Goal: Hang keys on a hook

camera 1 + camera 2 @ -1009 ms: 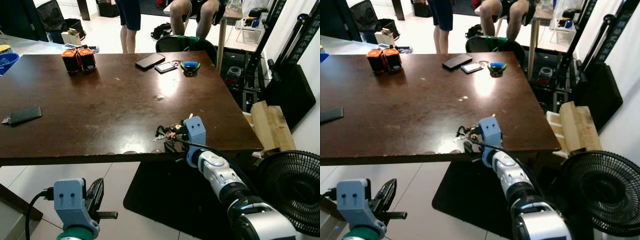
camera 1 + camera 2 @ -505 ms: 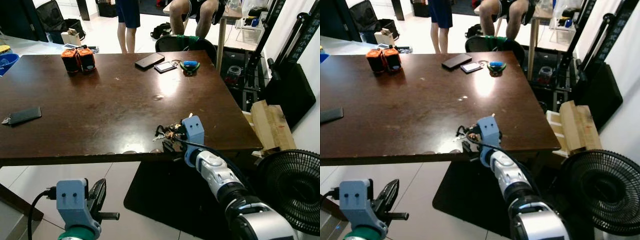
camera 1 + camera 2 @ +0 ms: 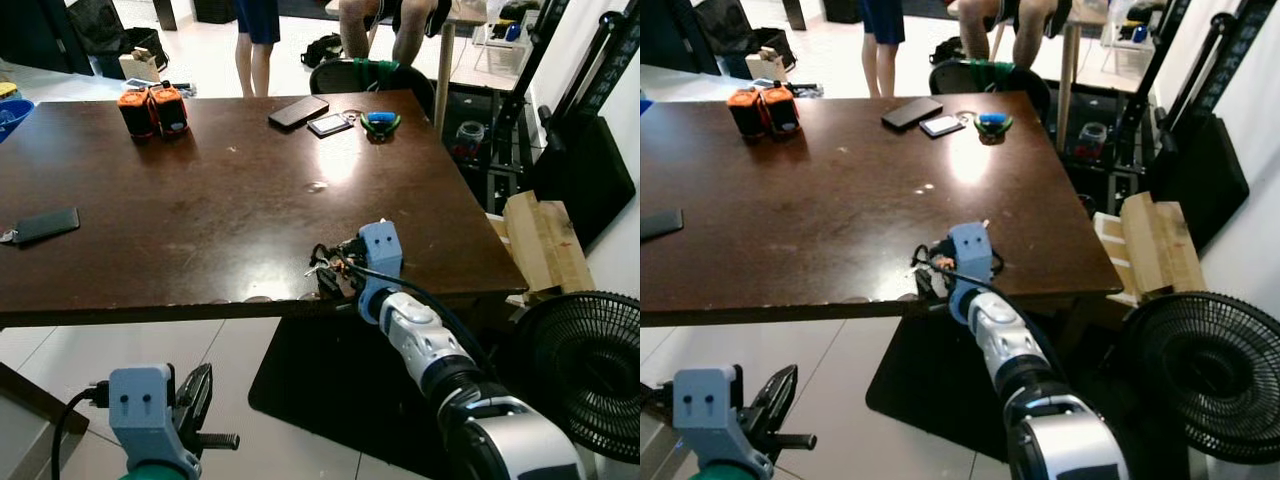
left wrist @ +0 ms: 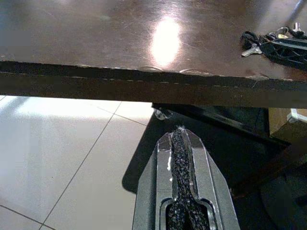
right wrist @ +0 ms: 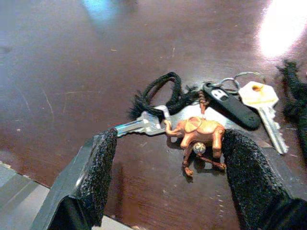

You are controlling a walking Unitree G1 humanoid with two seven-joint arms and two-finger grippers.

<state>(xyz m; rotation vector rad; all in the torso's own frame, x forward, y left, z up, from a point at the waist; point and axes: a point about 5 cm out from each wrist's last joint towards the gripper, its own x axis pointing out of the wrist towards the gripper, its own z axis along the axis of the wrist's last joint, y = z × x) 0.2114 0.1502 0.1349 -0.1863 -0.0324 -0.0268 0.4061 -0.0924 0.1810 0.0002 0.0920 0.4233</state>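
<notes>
I see the keys [image 5: 206,122] lying on the table [image 3: 200,200] near its front edge, in the lower centre of the right wrist view. They look light, loose and jingly, so I would grip the ring or the copper charm [image 5: 199,134]. My right gripper [image 5: 168,177] is wide open and holds nothing; the bunch lies between its pads [image 5: 98,167]. The left gripper [image 4: 182,191] hangs closed, empty.

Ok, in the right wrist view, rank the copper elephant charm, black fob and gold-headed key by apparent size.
1. Copper elephant charm, nearest the camera, which may inflate it.
2-3. Black fob and gold-headed key: look alike, no ranking.
</notes>
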